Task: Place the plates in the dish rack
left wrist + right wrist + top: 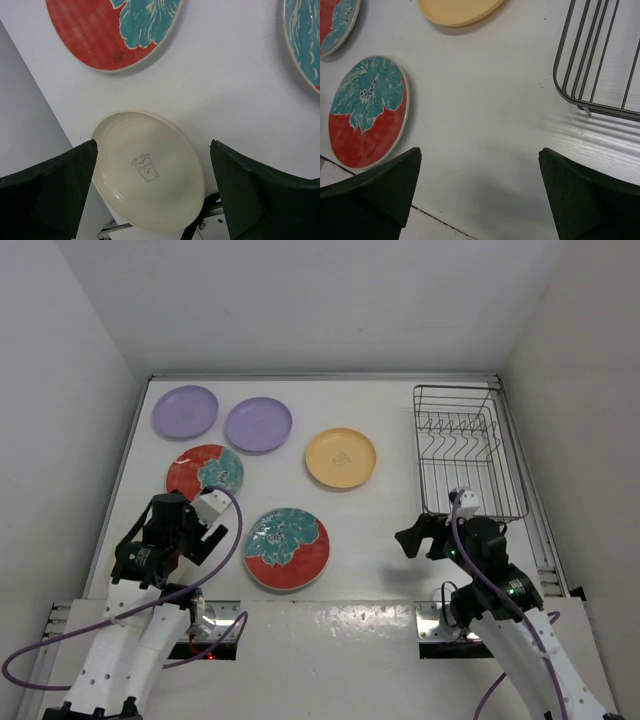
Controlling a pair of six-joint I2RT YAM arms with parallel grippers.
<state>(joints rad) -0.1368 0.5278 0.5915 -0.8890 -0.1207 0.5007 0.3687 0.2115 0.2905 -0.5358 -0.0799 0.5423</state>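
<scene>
At the near edge of the bench (pixel 390 530), both arms are raised over the surface and hold nothing. The left fingers (pixel 50 195) are spread wide, and so are the right fingers (pixel 370 195), which hang over bare bench.

All six plates lie flat on the bench, outside the rack. The near red-and-teal plate (pixel 287 548) sits between the two arms, closer to the left one and just right of its fingers. A little farther on, the second red-and-teal plate (pixel 205 472) lies just beyond the left fingers. In the top view the left wrist hides part of its near edge.

The yellow-orange plate (pixel 341 457) rests near the middle of the bench, apart from the others, with a small mark at its centre. The left wrist view frames a cream plate between the open fingers.

The dish rack (pixel 465 450) stands along the right side with its long side running near to far. A row of upright prongs crosses its middle. Its near end is just beyond the right fingers.

Farthest away, toward the far left corner, the left lilac plate (pixel 185 411) and the right lilac plate (pixel 258 424) lie just beside each other.
</scene>
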